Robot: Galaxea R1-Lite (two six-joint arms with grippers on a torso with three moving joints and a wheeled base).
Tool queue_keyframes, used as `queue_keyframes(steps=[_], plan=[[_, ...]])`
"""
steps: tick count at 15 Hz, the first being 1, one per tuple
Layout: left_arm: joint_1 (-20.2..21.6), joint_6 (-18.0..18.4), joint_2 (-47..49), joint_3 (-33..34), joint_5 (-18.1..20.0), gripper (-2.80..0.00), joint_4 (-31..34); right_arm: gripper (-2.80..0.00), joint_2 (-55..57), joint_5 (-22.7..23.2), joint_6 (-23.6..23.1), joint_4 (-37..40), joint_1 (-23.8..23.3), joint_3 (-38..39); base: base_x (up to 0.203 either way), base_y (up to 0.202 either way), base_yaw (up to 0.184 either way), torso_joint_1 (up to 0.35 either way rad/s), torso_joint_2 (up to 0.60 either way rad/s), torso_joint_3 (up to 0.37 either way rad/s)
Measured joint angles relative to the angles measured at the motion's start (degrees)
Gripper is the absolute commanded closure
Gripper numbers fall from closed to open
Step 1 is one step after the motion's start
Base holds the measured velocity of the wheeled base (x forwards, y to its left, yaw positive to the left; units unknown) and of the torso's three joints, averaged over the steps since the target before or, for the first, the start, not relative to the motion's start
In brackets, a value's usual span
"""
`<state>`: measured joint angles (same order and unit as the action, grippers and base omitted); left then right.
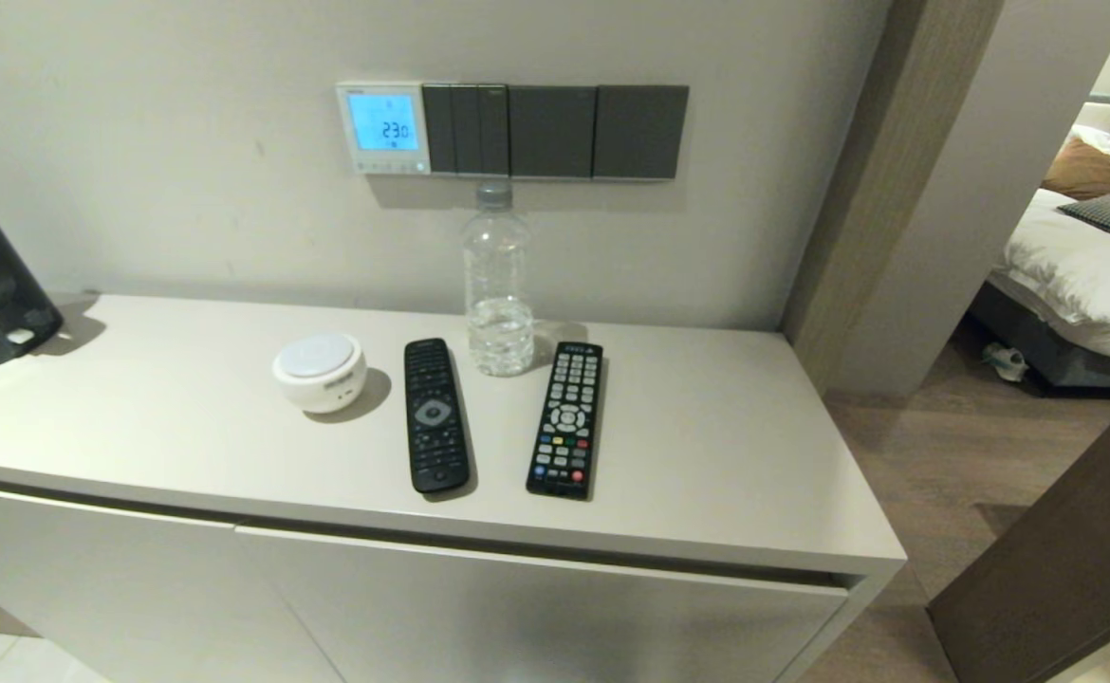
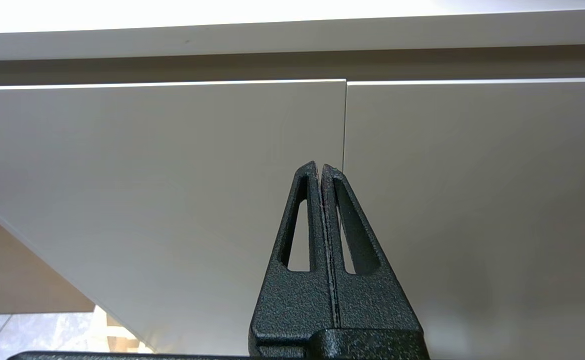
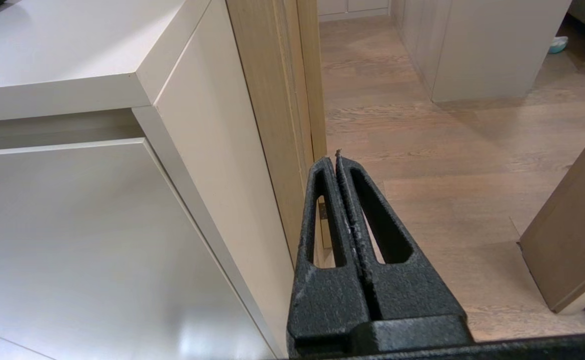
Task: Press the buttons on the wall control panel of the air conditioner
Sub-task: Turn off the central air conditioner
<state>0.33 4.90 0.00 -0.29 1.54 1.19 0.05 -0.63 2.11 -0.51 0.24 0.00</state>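
In the head view, the small square white plastic wall control panel (image 1: 383, 128) sits on the grey wall, its screen lit light blue with digits, and the row of tiny pale buttons (image 1: 389, 167) runs along its bottom edge. Dark grey switch plates (image 1: 555, 131) touch its side. Below stand a clear plastic water bottle (image 1: 497, 281), two black remotes (image 1: 435, 415) (image 1: 566, 419) and a round white speaker (image 1: 320, 372) on the pale cabinet top (image 1: 707, 446). No gripper appears here. In the left wrist view, the black left gripper (image 2: 320, 166) has its fingers pressed together, holding nothing, low before the white cabinet doors (image 2: 172, 175), well below the panel. In the right wrist view, the black right gripper (image 3: 333, 156) is also closed and empty, near the cabinet's corner (image 3: 137, 82), over the wooden floor (image 3: 447, 150).
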Motion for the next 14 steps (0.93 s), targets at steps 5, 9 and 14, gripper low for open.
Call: queue_keyframes(steps=[5,9,14], plan=[[-0.04,-0.02,-0.02,0.05,0.02,0.00,-0.04,0.00,0.00,0.00,0.00,0.00,0.00,0.00,0.000,0.000,0.000,0.000,0.00,0.000],[-0.09,-0.02,-0.02,0.02,0.00,0.00,0.00,0.00,0.00,0.00,0.00,0.00,0.00,0.00,0.000,0.000,0.000,0.000,0.00,0.000],[-0.09,-0.02,-0.02,0.02,0.04,0.00,-0.03,0.00,0.00,-0.02,0.00,0.00,0.00,0.00,0.000,0.000,0.000,0.000,0.00,0.000]])
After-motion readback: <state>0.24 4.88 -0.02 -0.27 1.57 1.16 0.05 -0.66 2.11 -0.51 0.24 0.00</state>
